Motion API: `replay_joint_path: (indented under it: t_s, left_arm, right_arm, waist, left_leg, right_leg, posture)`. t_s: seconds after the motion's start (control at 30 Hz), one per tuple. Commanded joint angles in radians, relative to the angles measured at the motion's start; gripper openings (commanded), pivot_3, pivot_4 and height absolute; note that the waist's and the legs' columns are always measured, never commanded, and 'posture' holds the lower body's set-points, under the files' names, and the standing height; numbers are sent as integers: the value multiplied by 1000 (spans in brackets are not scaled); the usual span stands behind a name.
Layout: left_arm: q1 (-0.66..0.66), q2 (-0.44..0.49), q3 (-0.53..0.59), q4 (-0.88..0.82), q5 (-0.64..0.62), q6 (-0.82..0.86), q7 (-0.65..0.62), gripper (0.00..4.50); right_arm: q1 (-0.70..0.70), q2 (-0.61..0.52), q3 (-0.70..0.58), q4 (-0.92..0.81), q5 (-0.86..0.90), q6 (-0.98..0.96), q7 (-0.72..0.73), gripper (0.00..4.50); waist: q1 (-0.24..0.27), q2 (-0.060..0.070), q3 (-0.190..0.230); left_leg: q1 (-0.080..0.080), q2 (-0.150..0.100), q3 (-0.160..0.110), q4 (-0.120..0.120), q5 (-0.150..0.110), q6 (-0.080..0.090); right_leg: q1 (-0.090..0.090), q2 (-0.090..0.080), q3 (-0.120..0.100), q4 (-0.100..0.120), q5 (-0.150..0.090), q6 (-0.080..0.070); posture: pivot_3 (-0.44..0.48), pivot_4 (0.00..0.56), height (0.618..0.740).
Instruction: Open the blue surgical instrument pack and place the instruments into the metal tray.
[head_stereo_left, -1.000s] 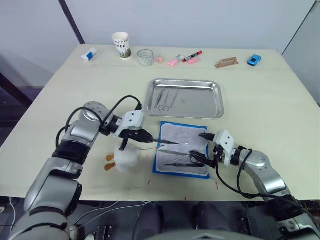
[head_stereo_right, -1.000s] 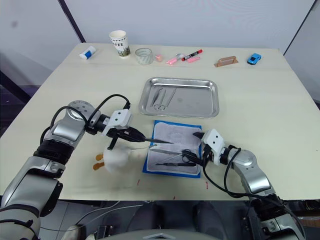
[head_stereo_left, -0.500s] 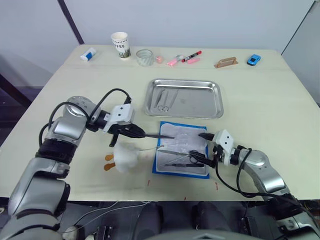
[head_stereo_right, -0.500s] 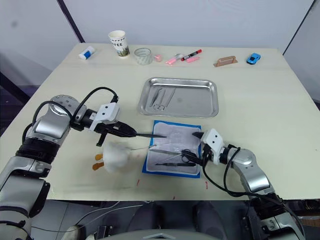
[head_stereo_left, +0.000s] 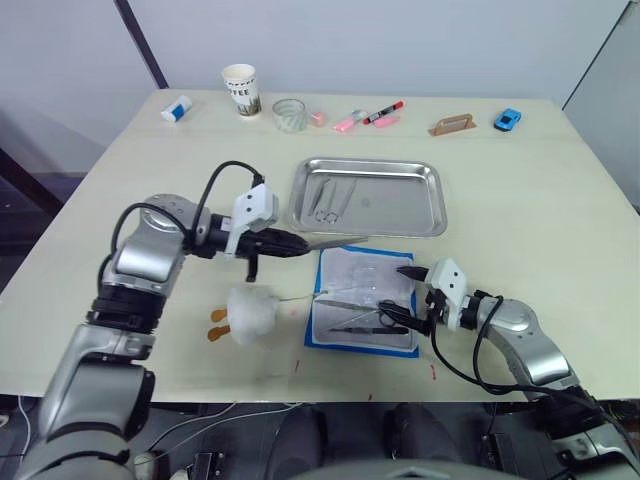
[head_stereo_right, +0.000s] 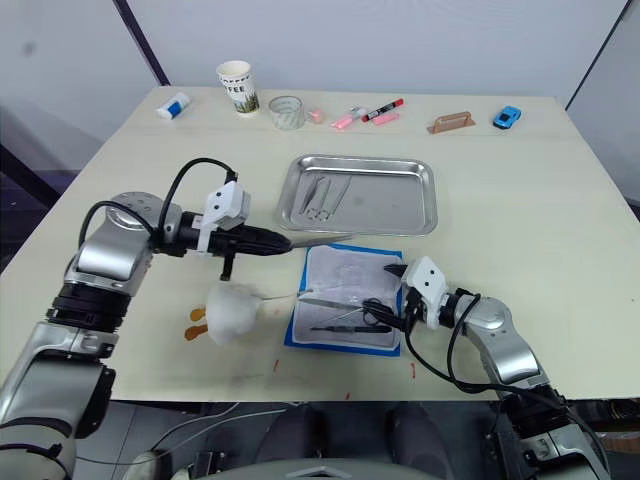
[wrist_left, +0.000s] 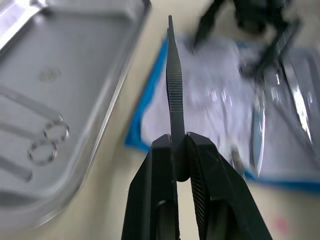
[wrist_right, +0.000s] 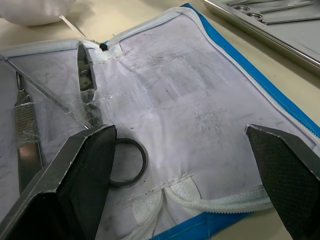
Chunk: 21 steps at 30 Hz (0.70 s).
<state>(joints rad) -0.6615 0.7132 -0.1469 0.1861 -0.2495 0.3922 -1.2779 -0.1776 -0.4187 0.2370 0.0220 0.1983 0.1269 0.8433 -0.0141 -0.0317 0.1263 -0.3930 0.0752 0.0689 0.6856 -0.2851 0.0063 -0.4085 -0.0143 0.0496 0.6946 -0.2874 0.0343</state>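
From the left eye view, thin tweezers (head_stereo_left: 335, 241) are pinched in the left gripper (head_stereo_left: 296, 243), so they can be carried to the metal tray (head_stereo_left: 368, 196) at 12 o'clock. In the right wrist view, the right gripper (wrist_right: 182, 150) is spread wide over the opened blue surgical instrument pack (wrist_right: 200, 105), where scissors (wrist_right: 92, 112) are kept.
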Motion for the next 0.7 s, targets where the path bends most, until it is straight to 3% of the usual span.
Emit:
replay_joint_path:
  t_s: [0.03, 0.33, 0.7]
  left_arm:
    - [-24, -89, 54, -58, -16, 139, 196, 41]
    - [-102, -391, 102, -55, 31, 286, 660, 41]
    - [-214, -630, 121, 153, 132, 348, 1048, 41]
  right_arm:
    - [36, -13, 43, 96, -68, 42, -14, 4500]
    - [30, -11, 41, 103, -70, 41, -16, 4500]
    - [25, -2, 48, 111, -72, 36, -20, 4500]
  waist:
    - [-1, 0, 0]
    - [-1, 0, 0]
    - [-3, 0, 0]
  left_leg:
    - [0, 0, 0, 0, 0, 0]
    - [0, 0, -1, 0, 0, 0]
    - [0, -1, 0, 0, 0, 0]
  right_leg:
    - [0, 0, 0, 0, 0, 0]
    - [0, 0, 0, 0, 0, 0]
    - [0, 0, 1, 0, 0, 0]
  posture:
    - [0, 150, 718]
    - [0, 150, 718]
    - [0, 150, 718]
